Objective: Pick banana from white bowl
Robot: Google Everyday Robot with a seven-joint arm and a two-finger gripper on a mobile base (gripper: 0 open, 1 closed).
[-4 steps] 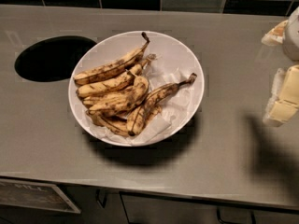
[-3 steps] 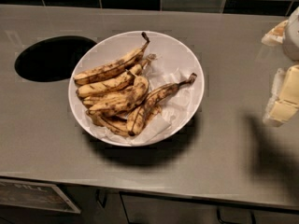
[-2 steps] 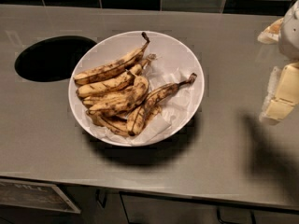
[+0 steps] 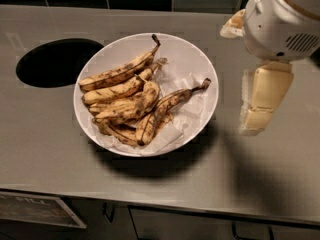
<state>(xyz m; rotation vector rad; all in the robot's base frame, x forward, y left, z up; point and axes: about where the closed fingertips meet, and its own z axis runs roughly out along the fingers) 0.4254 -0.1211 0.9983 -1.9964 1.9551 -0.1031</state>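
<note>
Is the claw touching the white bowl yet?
Apart. The camera view shows the claw off to the right of the white bowl, with a strip of bare grey counter between it and the rim.

Right side of the view, gripper (image 4: 264, 100) hung low beneath the wrist.
White rounded wrist housing (image 4: 282, 19) filling the upper right corner, with a vented grille on its lower right face and a tan band near the top. Cream-coloured gripper pointing straight down below it, tip lowest and angled slightly leftward. A second cream piece jutting from the housing's left side. Held aloft, gripping nothing visible.
</note>
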